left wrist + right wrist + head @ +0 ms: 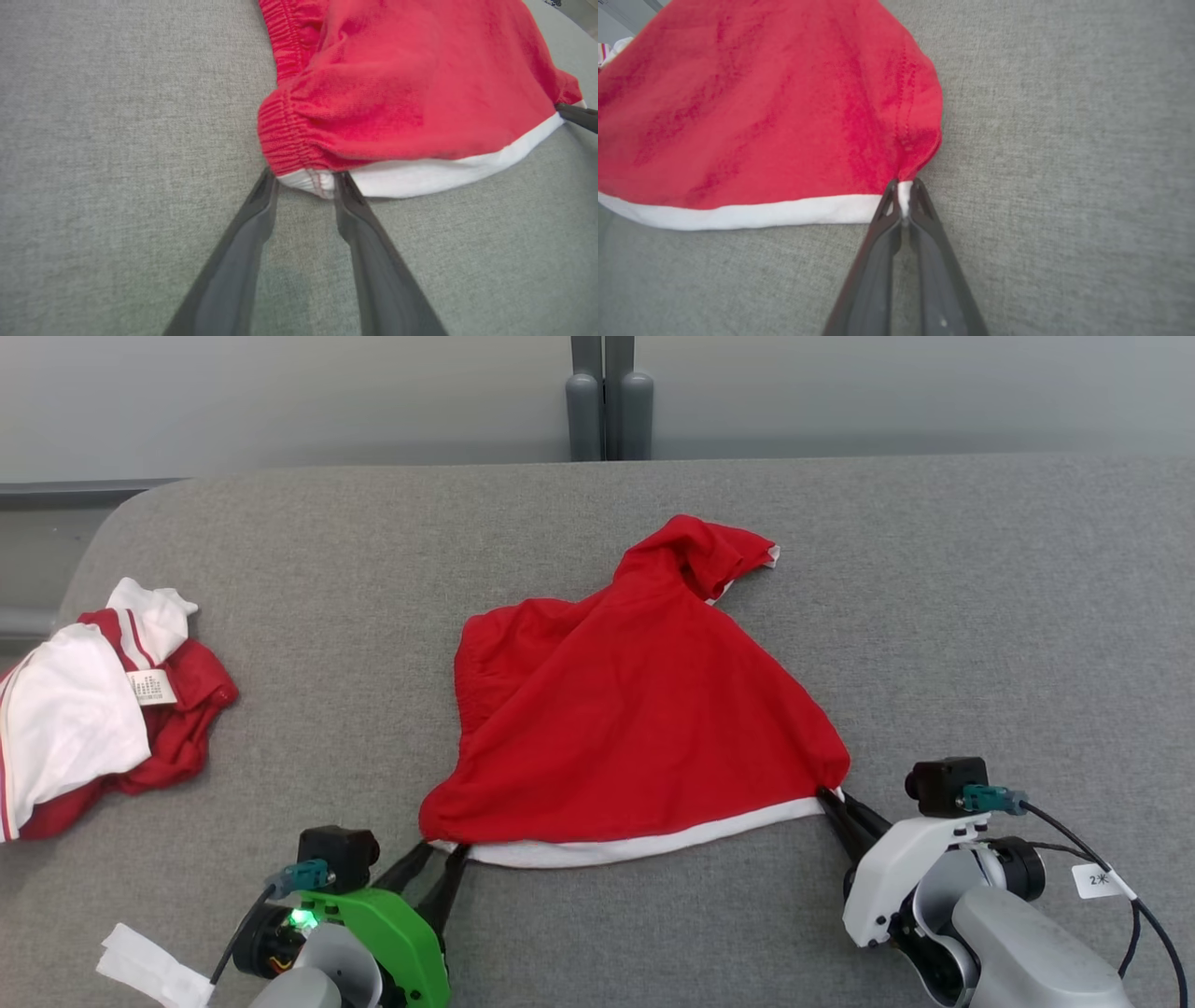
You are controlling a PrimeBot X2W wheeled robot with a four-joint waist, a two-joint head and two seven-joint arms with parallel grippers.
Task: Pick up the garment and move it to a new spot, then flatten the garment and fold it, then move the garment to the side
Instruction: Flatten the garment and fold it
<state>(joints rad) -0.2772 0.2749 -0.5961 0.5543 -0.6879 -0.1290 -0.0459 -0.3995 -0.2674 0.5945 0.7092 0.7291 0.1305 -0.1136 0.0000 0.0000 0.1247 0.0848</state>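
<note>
2 garments on the table [980,616]: red garment [635,728] centre, red-and-white heap [84,709] far left. Right hand [827,795] clamps the red garment's white hem; left hand [442,851] gapes, straddling the other corner.

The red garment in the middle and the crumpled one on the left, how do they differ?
The middle garment lies spread in a rough triangle, mostly red; the left garment is bunched, showing much white and a label. The right fingers pinch the middle garment's corner, the left fingers straddle another; nothing touches the left garment. Both are red and white.
</note>
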